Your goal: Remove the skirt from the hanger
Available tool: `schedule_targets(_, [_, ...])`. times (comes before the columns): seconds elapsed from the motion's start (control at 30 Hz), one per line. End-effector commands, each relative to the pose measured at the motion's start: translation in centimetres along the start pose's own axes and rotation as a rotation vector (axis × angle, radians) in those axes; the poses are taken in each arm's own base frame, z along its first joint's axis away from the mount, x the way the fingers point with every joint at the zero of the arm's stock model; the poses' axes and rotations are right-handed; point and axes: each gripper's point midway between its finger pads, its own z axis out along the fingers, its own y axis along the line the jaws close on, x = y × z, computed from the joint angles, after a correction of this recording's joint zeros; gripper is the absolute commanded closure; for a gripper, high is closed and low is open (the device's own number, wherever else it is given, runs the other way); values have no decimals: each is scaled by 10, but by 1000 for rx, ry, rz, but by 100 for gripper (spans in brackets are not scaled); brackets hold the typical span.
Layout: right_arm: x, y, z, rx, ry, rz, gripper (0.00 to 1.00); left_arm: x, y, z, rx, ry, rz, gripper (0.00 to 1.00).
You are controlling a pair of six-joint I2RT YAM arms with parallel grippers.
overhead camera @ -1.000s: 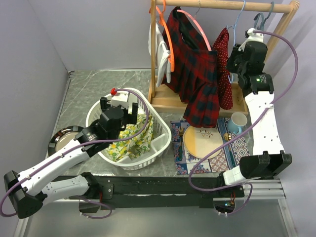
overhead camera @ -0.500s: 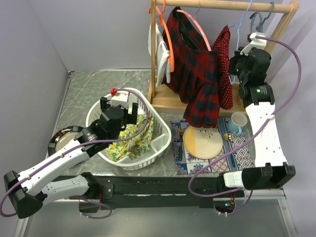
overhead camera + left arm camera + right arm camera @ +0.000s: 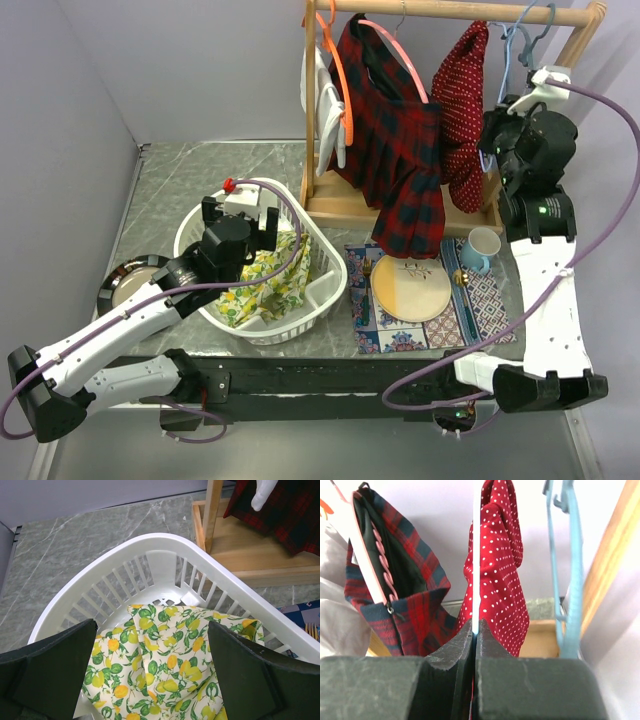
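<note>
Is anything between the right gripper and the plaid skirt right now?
Yes. The red dotted garment hangs between the right gripper and the skirt. The jaws are shut on a thin white strip at that garment's edge.

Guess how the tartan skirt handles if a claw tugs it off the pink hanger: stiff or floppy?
Probably floppy: the skirt hangs in soft pleats, its hem drooping past the rack base. Likely heavyish for cloth, being the biggest garment there. It may snag, since the hanger seems to sit inside its waistband.
</note>
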Motion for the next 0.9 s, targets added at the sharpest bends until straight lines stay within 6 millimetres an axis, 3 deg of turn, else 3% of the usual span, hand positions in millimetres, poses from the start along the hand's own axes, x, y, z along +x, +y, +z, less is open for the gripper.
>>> schedule_targets(0.0, [-31, -9, -34, 50, -80, 58, 100, -10, 4, 0, -19, -31, -14, 1])
schedule_targets(0.07, [-29, -12, -43, 66, -73, 68, 100, -10, 5, 0, -25, -33, -10, 1])
schedule_targets(0.3, [-56, -2, -96, -20, -148, 103, 100, -9, 9, 0, -45, -34, -2, 1])
schedule_targets(0.47, [-51, 12, -133, -119, -178, 167, 100, -13, 12, -3, -48, -49, -14, 1])
schedule_targets(0.73, [-90, 26, -194, -226, -275, 271, 100, -16, 8, -7, -4, -60, -27, 1])
schedule_targets(0.83, [-109, 24, -206, -219, -306, 277, 100, -18, 9, -8, -6, -64, -30, 1])
schedule_targets(0.87, [-111, 26, -200, -222, -293, 274, 100, -18, 9, -9, -2, -66, -29, 1])
